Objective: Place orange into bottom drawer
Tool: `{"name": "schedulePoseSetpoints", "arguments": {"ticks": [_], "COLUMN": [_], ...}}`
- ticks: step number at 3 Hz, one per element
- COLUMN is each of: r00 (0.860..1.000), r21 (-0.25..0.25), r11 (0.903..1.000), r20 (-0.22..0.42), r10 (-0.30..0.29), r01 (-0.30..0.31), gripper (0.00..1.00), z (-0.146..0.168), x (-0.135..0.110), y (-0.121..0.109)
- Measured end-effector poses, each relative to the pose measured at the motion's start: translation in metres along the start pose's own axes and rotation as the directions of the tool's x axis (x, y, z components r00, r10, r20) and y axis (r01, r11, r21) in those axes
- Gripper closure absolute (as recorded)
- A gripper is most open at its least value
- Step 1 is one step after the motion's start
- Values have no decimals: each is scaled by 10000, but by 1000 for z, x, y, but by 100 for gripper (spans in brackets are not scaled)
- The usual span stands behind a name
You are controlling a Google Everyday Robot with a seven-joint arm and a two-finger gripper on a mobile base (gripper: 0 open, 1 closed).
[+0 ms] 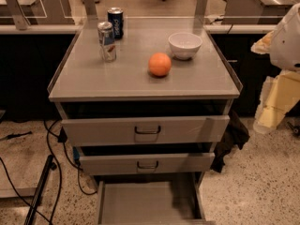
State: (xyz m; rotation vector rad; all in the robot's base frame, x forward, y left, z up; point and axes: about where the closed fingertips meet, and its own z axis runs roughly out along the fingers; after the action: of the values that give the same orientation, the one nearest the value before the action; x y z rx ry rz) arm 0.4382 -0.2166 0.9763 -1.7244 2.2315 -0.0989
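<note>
Countertop (pixel 117 81) orange (pixel 160 64); pincer (pixel 274 102) perhaps right edge.

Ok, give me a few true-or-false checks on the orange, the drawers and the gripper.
The orange sits on the cabinet top. True.
The bottom drawer is shut. False: it is pulled open.
The orange lies in the white bowl. False: it lies beside it.
The gripper holds the orange. False: the gripper is open and away from it, at the right edge.
A blue can stands on the top. True.
</note>
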Motion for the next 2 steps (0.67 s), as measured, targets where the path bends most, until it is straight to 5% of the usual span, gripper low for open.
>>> {"name": "schedulePoseSetpoints", "arguments": {"ticks": [2], "r00": [9980], "r21": [324], "r11": [9986], "r20": [476], "r10": [406], "r01": [-421], "gripper": [0], "z": [11], "x": [-7], "y": [-23]}}
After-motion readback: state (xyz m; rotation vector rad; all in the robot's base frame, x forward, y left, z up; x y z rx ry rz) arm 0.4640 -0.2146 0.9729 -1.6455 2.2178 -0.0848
